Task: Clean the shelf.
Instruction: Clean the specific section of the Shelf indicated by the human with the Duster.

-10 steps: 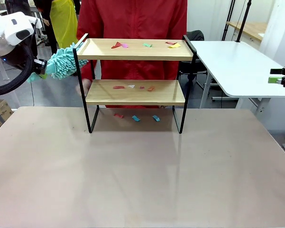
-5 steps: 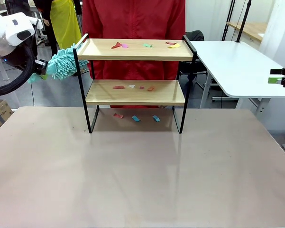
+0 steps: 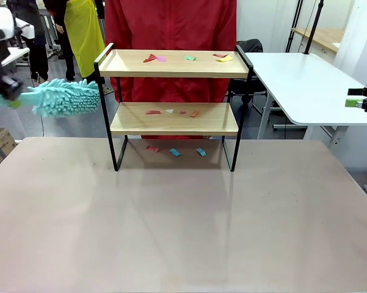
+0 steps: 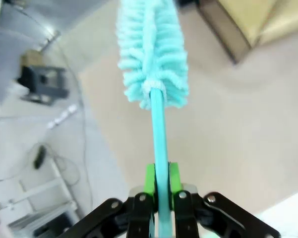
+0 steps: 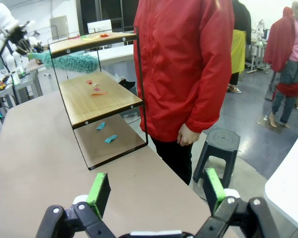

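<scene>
The shelf (image 3: 171,72) stands far-centre on the table (image 3: 171,232), scraps (image 3: 152,58) on both boards. The left gripper (image 4: 160,178) clamps a duster (image 3: 64,97) just left of the frame; the right gripper (image 5: 156,187) is open. Best to enter level and sweep the scraps one way.

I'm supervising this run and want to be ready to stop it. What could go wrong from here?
1. The duster sits beside the left black upright of the shelf; sweeping in, it may snag the frame and shove the light rack.
2. The left gripper clamps only the thin handle, which might twist under side load.
3. Swept off the boards, paper scraps may fall toward the person standing close behind.
</scene>
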Motion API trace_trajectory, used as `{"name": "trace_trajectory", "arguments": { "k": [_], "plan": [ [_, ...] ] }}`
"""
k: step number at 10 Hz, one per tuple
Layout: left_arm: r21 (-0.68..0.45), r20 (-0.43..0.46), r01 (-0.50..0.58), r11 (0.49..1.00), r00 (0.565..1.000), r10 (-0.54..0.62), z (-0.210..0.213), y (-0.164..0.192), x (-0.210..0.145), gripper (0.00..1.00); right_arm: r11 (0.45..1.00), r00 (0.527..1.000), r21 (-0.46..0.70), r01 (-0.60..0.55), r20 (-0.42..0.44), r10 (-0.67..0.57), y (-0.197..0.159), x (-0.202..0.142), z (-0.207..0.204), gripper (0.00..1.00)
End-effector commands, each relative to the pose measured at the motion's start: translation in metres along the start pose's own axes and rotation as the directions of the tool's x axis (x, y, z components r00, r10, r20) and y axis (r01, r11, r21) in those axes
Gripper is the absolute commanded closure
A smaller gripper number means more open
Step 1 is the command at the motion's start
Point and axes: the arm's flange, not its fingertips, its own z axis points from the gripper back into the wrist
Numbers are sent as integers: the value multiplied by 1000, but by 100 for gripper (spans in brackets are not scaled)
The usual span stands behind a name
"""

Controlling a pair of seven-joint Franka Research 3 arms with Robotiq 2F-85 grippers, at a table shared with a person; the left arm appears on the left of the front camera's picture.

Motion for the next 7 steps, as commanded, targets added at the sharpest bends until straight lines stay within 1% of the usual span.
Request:
{"name": "trace_trajectory", "arguments": {
  "k": [1, 3, 4, 5, 6, 7],
  "plan": [
    [-4, -185, 221, 975, 958, -218, 34, 3, -17, 87, 1000, 1000, 0, -4, 1, 4, 0, 2, -1, 0],
    [-107, -272, 381, 918, 877, -396, 46, -1, -38, 87, 1000, 1000, 0, -4, 1, 4, 0, 2, -1, 0],
    [-178, -307, 521, 835, 777, -550, 45, -7, -45, 87, 1000, 1000, 0, -4, 1, 4, 0, 2, -1, 0],
    [-256, -290, 596, 761, 704, -648, 42, -17, -52, 87, 1000, 1000, 0, -4, 1, 4, 0, 2, -1, 0],
    [-342, -189, 651, 677, 659, -728, 45, -24, -55, 87, 1000, 1000, 0, -4, 1, 4, 0, 2, -1, 0],
    [-370, -171, 707, 602, 585, -792, 45, -29, -62, 87, 1000, 1000, 0, -4, 1, 4, 0, 2, -1, 0]
  ]
}}
